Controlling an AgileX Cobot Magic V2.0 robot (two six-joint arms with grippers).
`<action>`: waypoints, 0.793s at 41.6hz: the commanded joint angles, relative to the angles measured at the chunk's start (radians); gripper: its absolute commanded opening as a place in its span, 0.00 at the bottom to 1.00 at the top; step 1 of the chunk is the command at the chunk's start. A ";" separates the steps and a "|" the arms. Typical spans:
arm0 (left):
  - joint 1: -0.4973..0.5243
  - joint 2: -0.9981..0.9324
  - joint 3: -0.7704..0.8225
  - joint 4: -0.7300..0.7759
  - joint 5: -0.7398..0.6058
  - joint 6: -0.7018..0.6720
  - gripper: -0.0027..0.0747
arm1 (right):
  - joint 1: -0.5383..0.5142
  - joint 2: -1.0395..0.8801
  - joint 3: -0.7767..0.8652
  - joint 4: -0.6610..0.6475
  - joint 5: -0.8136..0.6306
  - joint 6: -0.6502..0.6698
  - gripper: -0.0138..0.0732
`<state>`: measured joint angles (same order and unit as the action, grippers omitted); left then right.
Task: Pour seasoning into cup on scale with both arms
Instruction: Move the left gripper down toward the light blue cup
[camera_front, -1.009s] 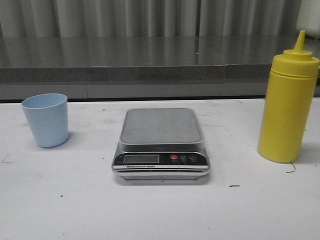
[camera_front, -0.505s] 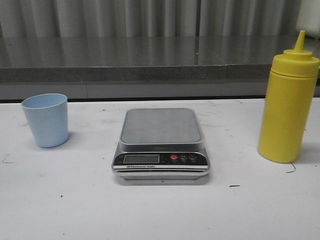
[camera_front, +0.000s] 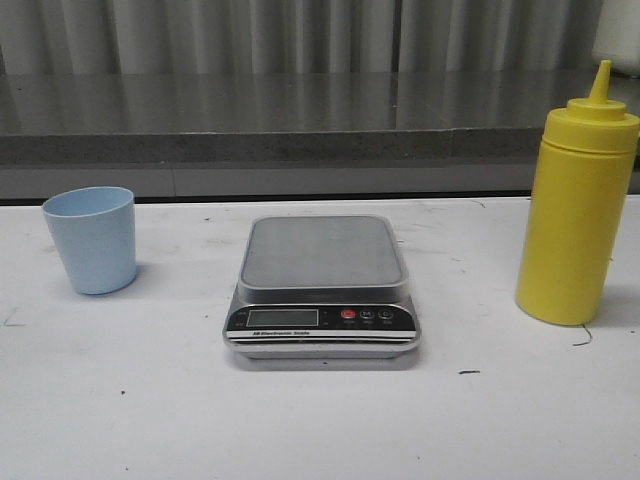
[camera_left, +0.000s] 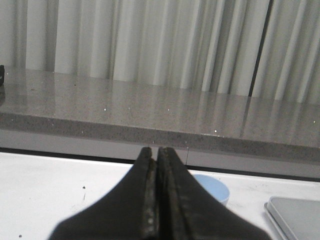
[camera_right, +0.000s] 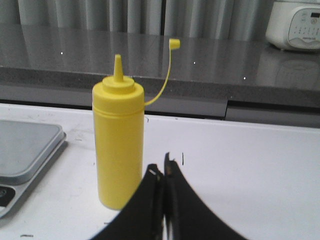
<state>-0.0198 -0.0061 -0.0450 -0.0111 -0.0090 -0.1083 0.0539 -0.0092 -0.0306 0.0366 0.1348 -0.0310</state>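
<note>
The pale blue cup (camera_front: 91, 239) stands upright on the white table at the left. The silver scale (camera_front: 322, 285) lies in the middle, its platform bare. The yellow seasoning bottle (camera_front: 577, 205) stands upright at the right, its nozzle uncapped. Neither gripper shows in the front view. In the left wrist view my left gripper (camera_left: 156, 152) is shut and empty, with the cup (camera_left: 214, 187) partly hidden beyond it and a corner of the scale (camera_left: 295, 215) showing. In the right wrist view my right gripper (camera_right: 161, 170) is shut and empty, close in front of the bottle (camera_right: 119, 140).
A grey stone ledge (camera_front: 300, 120) runs along the back of the table, with grey curtains behind it. A white appliance (camera_right: 295, 22) stands on the ledge at the far right. The bottle's cap sticks up on its strap (camera_right: 167, 65).
</note>
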 joint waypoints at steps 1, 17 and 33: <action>0.002 -0.009 -0.118 0.001 -0.053 -0.004 0.01 | -0.002 -0.017 -0.123 0.001 -0.023 -0.006 0.02; 0.002 0.238 -0.597 0.011 0.369 -0.004 0.01 | -0.002 0.211 -0.507 -0.029 0.264 -0.006 0.02; 0.002 0.489 -0.682 0.011 0.546 -0.004 0.01 | -0.002 0.520 -0.594 -0.030 0.431 -0.006 0.02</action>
<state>-0.0198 0.4416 -0.6940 0.0000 0.5876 -0.1083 0.0539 0.4587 -0.5899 0.0197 0.6072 -0.0298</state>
